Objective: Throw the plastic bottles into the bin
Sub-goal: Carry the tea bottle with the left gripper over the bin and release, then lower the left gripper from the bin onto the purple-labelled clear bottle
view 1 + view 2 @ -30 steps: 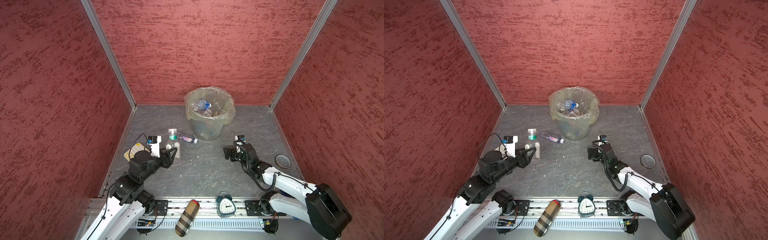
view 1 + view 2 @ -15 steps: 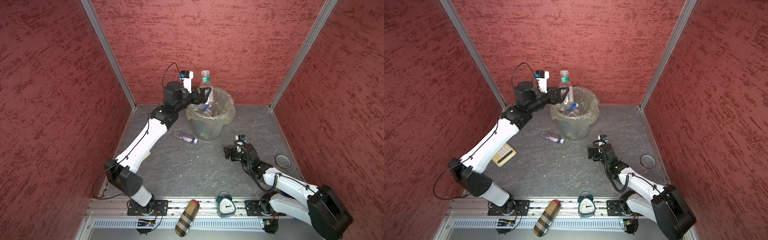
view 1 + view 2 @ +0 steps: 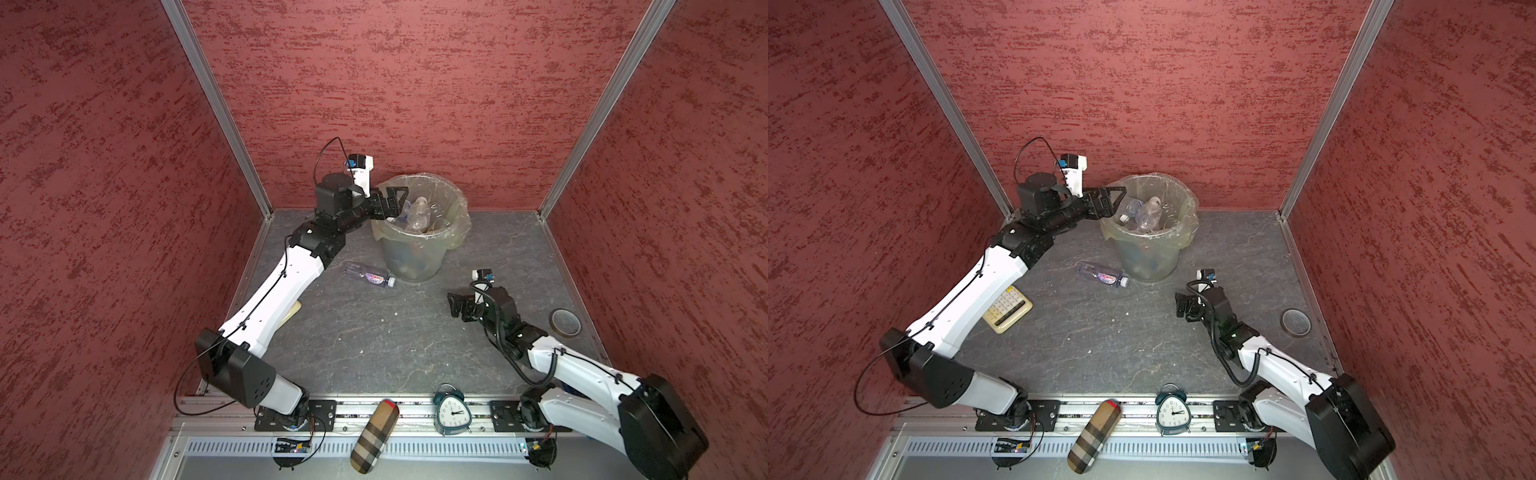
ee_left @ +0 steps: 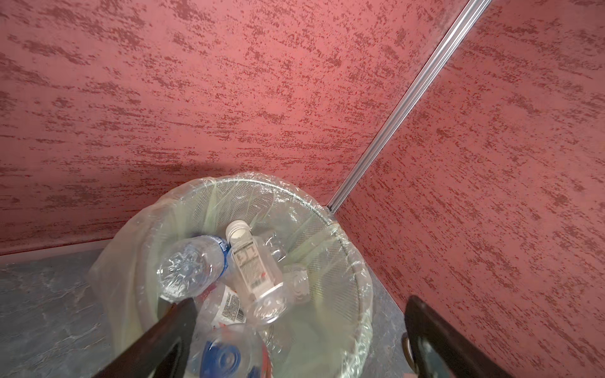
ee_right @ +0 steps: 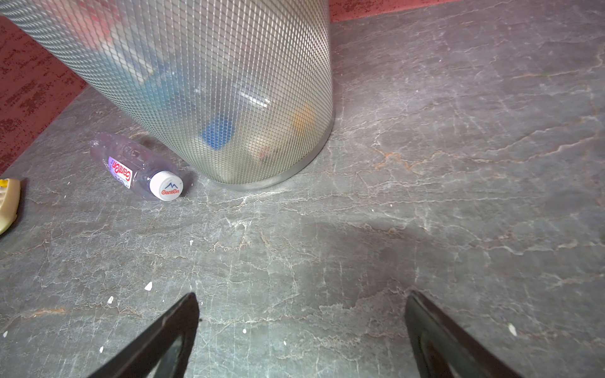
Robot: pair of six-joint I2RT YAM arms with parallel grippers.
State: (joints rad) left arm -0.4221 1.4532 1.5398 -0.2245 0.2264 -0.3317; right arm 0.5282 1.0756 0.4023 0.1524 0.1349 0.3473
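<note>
The bin (image 3: 457,199) (image 3: 1187,208), a mesh bucket with a yellowish bag over its rim, stands at the back and holds several clear plastic bottles (image 3: 419,208) (image 3: 1148,212) (image 4: 253,261). My left gripper (image 3: 395,201) (image 3: 1111,201) (image 4: 299,314) hangs open over the bin's left rim with nothing between its fingers. Just beneath it a blurred bottle with a blue end (image 4: 226,353) lies in the bin. One bottle with a white cap (image 3: 370,276) (image 3: 1104,276) (image 5: 140,170) lies on the floor left of the bin (image 5: 229,81). My right gripper (image 3: 455,305) (image 3: 1182,307) (image 5: 301,304) is open and low over the floor, right of the bin.
A cream calculator (image 3: 1008,309) lies under my left arm. A plaid case (image 3: 374,436) and an alarm clock (image 3: 452,413) rest on the front rail. A round ring (image 3: 565,321) lies by the right wall. Red walls close in three sides.
My left arm swung from the front-left floor up to the bin with a green-labelled bottle, then opened; the bottle has dropped from the jaws. The right arm has not moved.
</note>
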